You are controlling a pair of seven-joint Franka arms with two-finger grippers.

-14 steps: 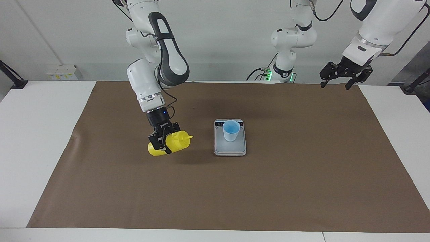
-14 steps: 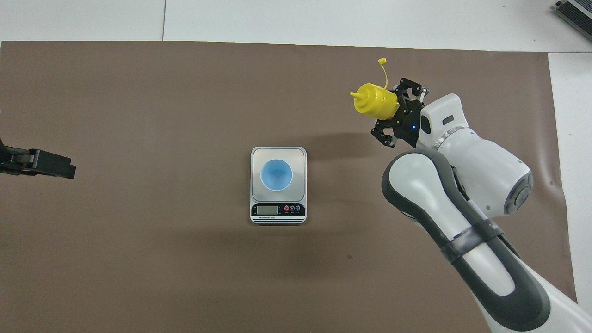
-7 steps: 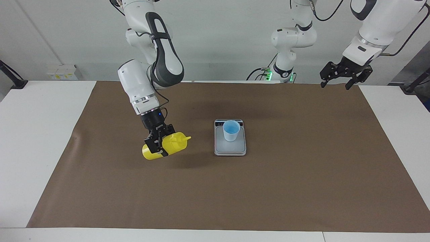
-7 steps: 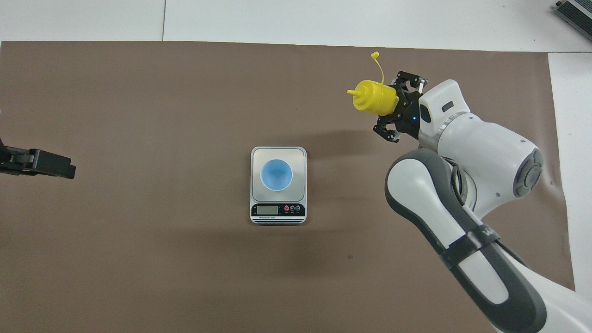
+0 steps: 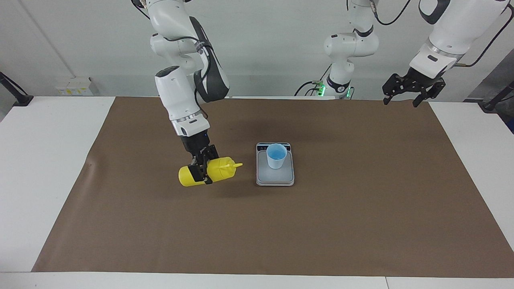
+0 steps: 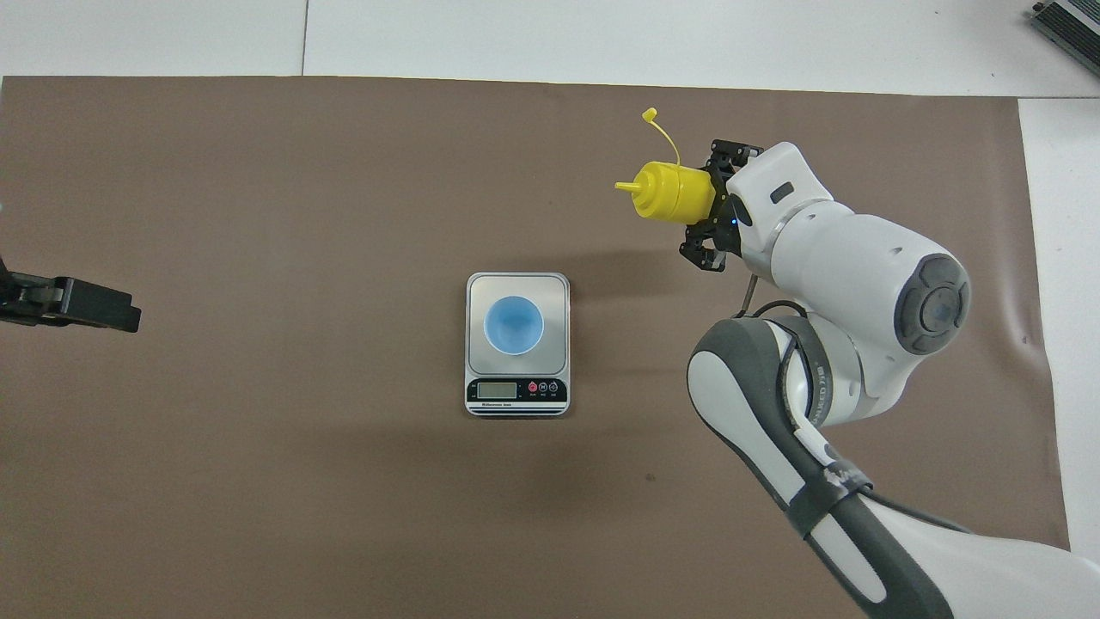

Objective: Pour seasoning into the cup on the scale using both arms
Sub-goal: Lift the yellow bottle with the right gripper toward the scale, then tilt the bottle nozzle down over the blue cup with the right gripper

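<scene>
The yellow seasoning bottle [image 5: 223, 167] lies nearly level in the air, held in my shut right gripper [image 5: 202, 172]. Its nozzle points toward the scale, about a hand's width short of it. Its cap hangs off on the strap [image 6: 662, 137]. The bottle [image 6: 666, 191] and right gripper [image 6: 709, 211] also show in the overhead view. The light blue cup [image 5: 276, 155] stands upright on the grey scale [image 5: 275, 178], in the middle of its plate. My left gripper [image 5: 402, 101] waits open and empty, high over the mat's corner at the left arm's end.
A brown mat [image 5: 361, 208] covers most of the white table [image 5: 40, 160]. A third robot's base [image 5: 340, 82] stands at the table's edge by the robots. A wall socket box [image 5: 74, 86] sits at the right arm's end.
My right arm has turned its wrist a little and carried the bottle slightly closer to the scale, with the nozzle still pointing at the scale. The left arm has not moved.
</scene>
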